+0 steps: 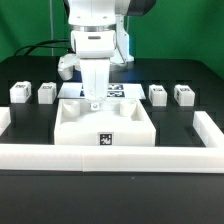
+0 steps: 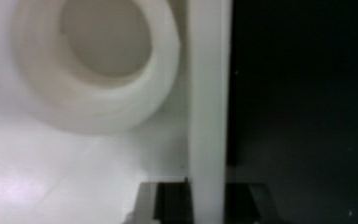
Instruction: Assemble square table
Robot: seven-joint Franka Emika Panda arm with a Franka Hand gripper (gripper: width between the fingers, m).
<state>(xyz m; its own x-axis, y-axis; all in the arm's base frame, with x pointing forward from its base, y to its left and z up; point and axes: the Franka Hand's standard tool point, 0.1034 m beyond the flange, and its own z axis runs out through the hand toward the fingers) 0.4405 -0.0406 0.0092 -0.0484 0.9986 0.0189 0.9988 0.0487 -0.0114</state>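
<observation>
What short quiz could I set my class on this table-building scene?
1. How many loose leg blocks stand beside the tray top?
2. True or false: the gripper is shut on the tray top's rim.
3. Where does the marker board lie in the exterior view?
A. inside the tray top
B. behind the tray top, by the arm
C. in front of the long low wall

Key: 1. four, two on each side; 2. true; 3. B
</observation>
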